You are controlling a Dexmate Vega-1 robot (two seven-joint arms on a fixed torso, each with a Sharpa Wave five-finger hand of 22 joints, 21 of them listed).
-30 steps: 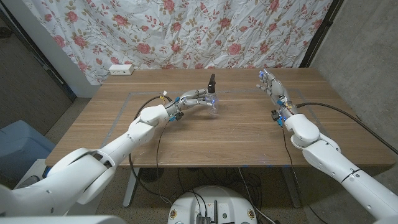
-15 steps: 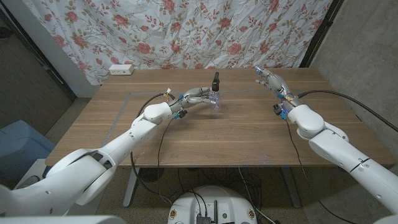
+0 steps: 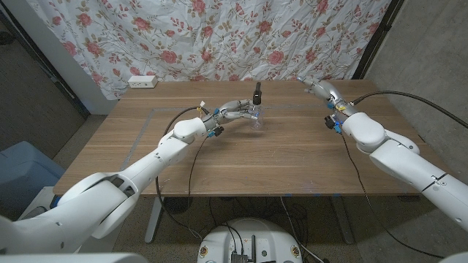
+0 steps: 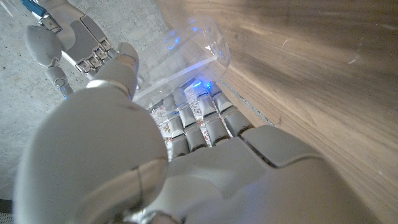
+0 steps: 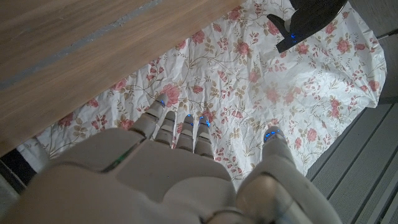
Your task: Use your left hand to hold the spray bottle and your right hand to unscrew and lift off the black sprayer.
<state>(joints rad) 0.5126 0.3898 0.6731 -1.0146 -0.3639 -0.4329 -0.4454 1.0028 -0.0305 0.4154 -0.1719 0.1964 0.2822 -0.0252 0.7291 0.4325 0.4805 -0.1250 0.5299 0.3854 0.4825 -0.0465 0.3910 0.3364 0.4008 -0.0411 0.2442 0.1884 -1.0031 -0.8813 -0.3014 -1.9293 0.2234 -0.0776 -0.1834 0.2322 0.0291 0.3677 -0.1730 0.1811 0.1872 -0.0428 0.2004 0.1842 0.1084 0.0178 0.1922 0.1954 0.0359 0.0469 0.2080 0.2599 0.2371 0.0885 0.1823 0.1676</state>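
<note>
A small clear spray bottle [image 3: 256,120] with a black sprayer [image 3: 256,94] on top is held upright above the wooden table [image 3: 241,161], toward its far middle. My left hand [image 3: 238,109] grips the bottle's body from its left side. In the left wrist view my left hand's fingers [image 4: 199,118] wrap around the clear bottle [image 4: 186,59]. My right hand [image 3: 319,88] hovers over the far right of the table, well apart from the bottle, holding nothing with its fingers spread. The right wrist view has my right hand [image 5: 186,168] low and the black sprayer [image 5: 308,18] ahead of its fingertips.
A white power strip [image 3: 142,81] lies at the table's far left edge. A floral curtain [image 3: 219,36] hangs behind the table. Thin cables trail from both wrists onto the tabletop. A blue bin [image 3: 22,175] stands on the floor at the left.
My left hand has carried the bottle a little farther back and to the right. My right hand has drawn toward the table's far edge.
</note>
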